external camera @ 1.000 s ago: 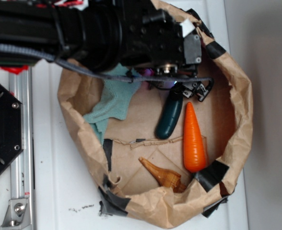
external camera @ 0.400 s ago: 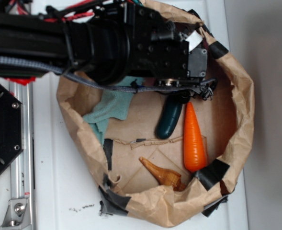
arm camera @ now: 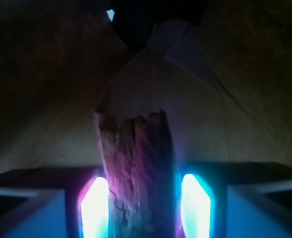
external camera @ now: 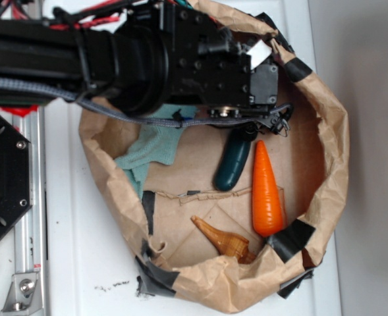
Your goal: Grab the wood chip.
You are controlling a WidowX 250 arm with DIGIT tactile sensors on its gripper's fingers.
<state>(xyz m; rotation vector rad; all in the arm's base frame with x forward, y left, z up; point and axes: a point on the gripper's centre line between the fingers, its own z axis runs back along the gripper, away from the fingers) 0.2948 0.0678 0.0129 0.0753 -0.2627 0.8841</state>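
The wood chip (arm camera: 138,163), a dark streaky sliver with a jagged top edge, stands upright in the wrist view. It fills the gap between the two glowing pads (arm camera: 93,208) of my gripper (arm camera: 145,203), which is shut on it. In the exterior view the gripper (external camera: 267,124) sits at the far side of the brown paper basin (external camera: 332,151), just above the top end of the green cucumber (external camera: 233,164). The black arm hides the chip in that view.
Inside the basin lie an orange carrot (external camera: 266,191) beside the cucumber, a glossy orange-brown cone shell (external camera: 223,240) near the front wall, and a teal cloth (external camera: 151,148) at the left. Black tape (external camera: 292,238) patches the crumpled paper walls. A metal rail (external camera: 29,197) runs along the left.
The arm head dipped and shifted right over the cucumber's top end, then eased back slightly up and left. The purple glow under it no longer shows in the exterior view.
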